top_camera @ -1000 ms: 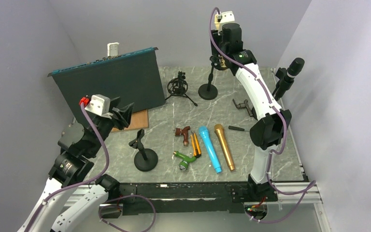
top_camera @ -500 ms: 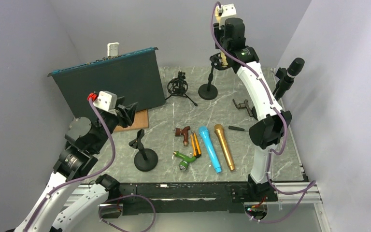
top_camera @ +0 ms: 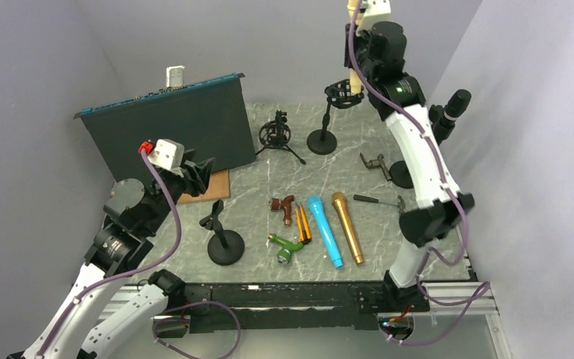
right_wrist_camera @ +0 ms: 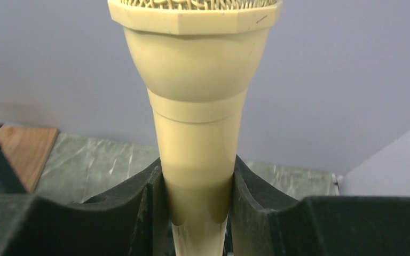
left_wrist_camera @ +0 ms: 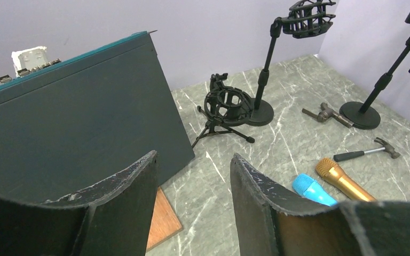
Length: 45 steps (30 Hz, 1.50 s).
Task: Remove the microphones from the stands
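Right fingers pinch a cream microphone round its narrow handle, one finger pressed to each side, with the mesh head up above them. From the overhead camera the right arm is raised high at the far side of the table, and the microphone's lower end shows just beside the top of the black cradle on the stand. Whether that end touches the cradle, cannot tell. From the left wrist view the cradle looks like an open ring with nothing cream inside it. The stand itself is upright, its round base flat on the table near the back wall. Left fingers are spread apart, holding nothing, and hang above the table in front of a dark green panel, close to a thin wooden board. A small tripod mount stands just left of the stand's base. Nearer the arms, a blue microphone and a gold microphone lie side by side. A hammer lies to their right. A low black stand with a clip sits to their left.
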Each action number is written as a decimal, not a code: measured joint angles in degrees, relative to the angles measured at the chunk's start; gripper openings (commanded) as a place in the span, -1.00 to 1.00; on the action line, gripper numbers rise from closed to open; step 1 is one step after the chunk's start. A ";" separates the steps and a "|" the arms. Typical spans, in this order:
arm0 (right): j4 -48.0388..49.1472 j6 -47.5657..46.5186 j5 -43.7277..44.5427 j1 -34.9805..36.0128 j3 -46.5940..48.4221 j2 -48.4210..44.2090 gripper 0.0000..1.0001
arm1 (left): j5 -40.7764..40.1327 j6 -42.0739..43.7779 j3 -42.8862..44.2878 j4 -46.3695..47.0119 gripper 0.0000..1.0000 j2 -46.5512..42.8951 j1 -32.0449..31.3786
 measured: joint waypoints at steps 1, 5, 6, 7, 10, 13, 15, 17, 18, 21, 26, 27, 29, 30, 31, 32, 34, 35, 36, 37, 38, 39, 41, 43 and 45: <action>0.42 0.61 -0.39 0.00 -3.72 -3.10 -1.00 | 0.02 -0.02 0.00 0.00 0.09 0.09 0.02; 2.49 2.56 -1.81 0.00 -19.28 -17.33 -1.00 | 0.52 -0.07 0.00 -0.09 0.09 0.50 0.00; 3.10 3.10 -2.21 0.00 -23.28 -21.24 -1.00 | 0.72 -0.09 0.00 -0.11 0.09 0.57 0.00; 3.50 3.67 -2.34 0.00 -26.60 -24.68 -1.00 | 0.96 -0.09 0.00 -0.09 0.09 0.57 0.00; 4.90 5.14 -2.60 -0.02 -35.91 -34.07 -1.00 | 1.55 -0.17 0.00 -0.04 0.08 0.57 0.00; 5.49 6.19 -2.75 -0.02 -45.27 -42.10 -1.00 | 2.05 -0.31 0.00 -0.07 0.09 0.48 0.00; 5.16 6.69 -2.49 0.00 -51.10 -45.57 -1.00 | 2.60 -0.55 0.00 -0.02 0.09 0.31 0.00; 3.89 6.97 -2.19 0.00 -55.69 -47.17 -1.00 | 2.99 -0.94 0.00 0.02 0.09 0.04 -0.07; 2.80 7.04 -2.19 -0.02 -57.94 -47.45 -1.00 | 3.02 -1.14 0.00 0.04 0.09 -0.09 -0.22; -1.07 7.87 -2.64 -0.02 -62.82 -46.36 -1.00 | 3.02 -1.31 0.00 0.07 0.10 -0.57 -0.83; -6.91 11.85 -8.98 0.00 -67.06 -41.27 -1.00 | 3.02 -1.33 0.00 0.04 0.10 -0.98 -1.46; -7.04 12.87 -11.21 0.07 -68.04 -40.39 -1.00 | 2.99 -1.33 0.00 0.04 0.10 -1.07 -1.49; -6.64 15.21 -15.08 0.70 -70.71 -39.17 -0.96 | 2.99 -1.33 0.00 0.07 0.10 -1.14 -1.49; -6.51 16.57 -16.96 1.36 -72.52 -38.62 -0.94 | 2.99 -1.33 0.00 0.04 0.10 -1.14 -1.49; -6.49 17.94 -18.80 2.19 -74.36 -38.07 -0.92 | 2.99 -1.33 0.00 0.02 0.10 -1.14 -1.49; -6.49 19.17 -20.46 2.93 -76.02 -37.33 -0.91 | 3.02 -1.33 0.00 0.02 0.10 -1.07 -1.49; -6.95 20.83 -23.12 4.35 -77.96 -34.93 -0.85 | 3.02 -1.33 0.00 0.02 0.10 -1.01 -1.49; -7.39 21.35 -23.85 5.25 -78.27 -33.09 -0.82 | 3.02 -1.33 0.00 0.00 0.10 -0.92 -1.49; -7.78 21.57 -23.82 6.47 -78.25 -31.06 -0.82 | 3.02 -1.33 0.00 0.02 0.11 -0.83 -1.49; -8.02 21.68 -23.17 7.63 -78.20 -29.14 -0.81 | 3.04 -1.33 0.00 0.02 0.11 -0.68 -1.49; -8.98 21.79 -21.44 9.40 -77.88 -26.77 -0.81 | 3.04 -1.36 0.00 0.02 0.11 -0.55 -1.49; -9.99 21.81 -20.15 11.13 -77.44 -24.70 -0.81 | 3.06 -1.36 0.00 0.02 0.10 -0.28 -1.49; -11.85 21.81 -17.68 14.14 -76.81 -21.33 -0.80 | 3.06 -1.36 0.00 0.02 0.10 0.20 -1.49; -12.52 21.97 -16.33 15.72 -76.61 -19.96 -0.75 | 3.06 -1.33 0.00 0.00 0.11 0.72 -1.49; -12.74 21.97 -15.32 16.02 -76.50 -19.98 -0.70 | 3.06 -1.33 0.00 -0.02 0.11 1.22 -1.49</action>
